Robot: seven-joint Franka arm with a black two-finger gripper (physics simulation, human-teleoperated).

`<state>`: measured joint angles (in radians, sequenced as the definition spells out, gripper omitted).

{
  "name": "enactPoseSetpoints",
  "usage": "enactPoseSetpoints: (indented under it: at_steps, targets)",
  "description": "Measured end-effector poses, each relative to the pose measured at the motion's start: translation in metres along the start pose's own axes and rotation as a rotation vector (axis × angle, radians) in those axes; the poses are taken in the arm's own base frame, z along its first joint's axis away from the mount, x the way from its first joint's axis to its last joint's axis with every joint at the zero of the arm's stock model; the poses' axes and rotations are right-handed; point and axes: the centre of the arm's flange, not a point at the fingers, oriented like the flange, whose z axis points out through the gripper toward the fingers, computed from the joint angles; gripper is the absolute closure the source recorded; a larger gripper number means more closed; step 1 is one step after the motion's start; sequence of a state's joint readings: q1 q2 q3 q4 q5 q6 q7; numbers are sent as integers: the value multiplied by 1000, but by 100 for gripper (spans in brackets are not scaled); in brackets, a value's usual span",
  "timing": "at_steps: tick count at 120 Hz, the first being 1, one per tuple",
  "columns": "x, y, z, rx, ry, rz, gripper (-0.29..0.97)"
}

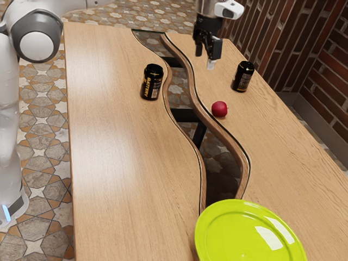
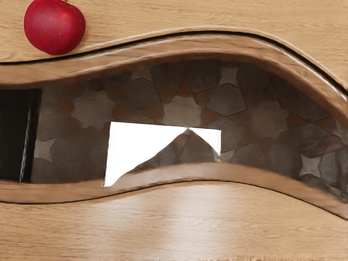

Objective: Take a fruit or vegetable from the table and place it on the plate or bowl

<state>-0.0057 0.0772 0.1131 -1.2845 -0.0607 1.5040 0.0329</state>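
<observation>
Hand [image 1: 208,58] hangs in the air over the far end of the worktop [image 1: 119,163], fingers apart w/ nothing between them, so it's empty. Red apple [image 1: 219,109] sits on the wood nearer than the hand, right at the wavy inner edge that borders the glass strip [image 1: 217,157] running down the worktop's middle; tiled floor [image 1: 41,125] shows thru the glass. In the wrist view the apple [image 2: 54,26] lies just beside that curved edge, upright, stem up. Lime-green plate [image 1: 247,234] is at the worktop's near edge, well apart from the apple, partly over the strip's near end. Two black cans stand upright toward the far end – one can [image 1: 152,81] on the exterior view's left of the strip, the other can [image 1: 242,76] on its right, near the hand.
</observation>
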Motion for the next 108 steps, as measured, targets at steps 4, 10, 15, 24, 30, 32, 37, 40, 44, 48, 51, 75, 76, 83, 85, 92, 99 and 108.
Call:
enactPoseSetpoints:
  at_steps: [4, 10, 15, 24, 30, 32, 37, 40, 44, 48, 51, 75, 76, 83, 85, 92, 99, 108]
  targets:
    - [0, 3, 0, -2, -2, 7, 0]
    - [0, 7, 1, -3, -4, 15, 0]
    - [0, 8, 1, -4, -5, 19, 0]
    - [-2, 7, -14, -3, 16, 21, 0]
    - [-15, 11, -74, 5, 123, 32, 0]
    - [-20, 13, -89, 6, 146, 36, 0]
    - [-29, 19, -110, 11, 174, 51, 0]
    - [-33, 25, -117, 15, 181, 64, 0]
    - [-36, 34, -120, 18, 180, 82, 0]
    - [-34, 43, -115, 22, 165, 99, 0]
    - [-27, 48, -104, 28, 146, 109, 0]
    - [19, -38, -21, 113, 15, -34, 0]
    - [20, -43, -19, 115, 12, -41, 0]
    - [31, -62, 3, 124, -9, -67, 0]
    - [34, -66, 9, 125, -15, -72, 0]
    - [43, -84, 30, 122, -35, -96, 0]
    - [48, -98, 45, 119, -46, -114, 0]
    - [50, -109, 71, 112, -73, -126, 0]
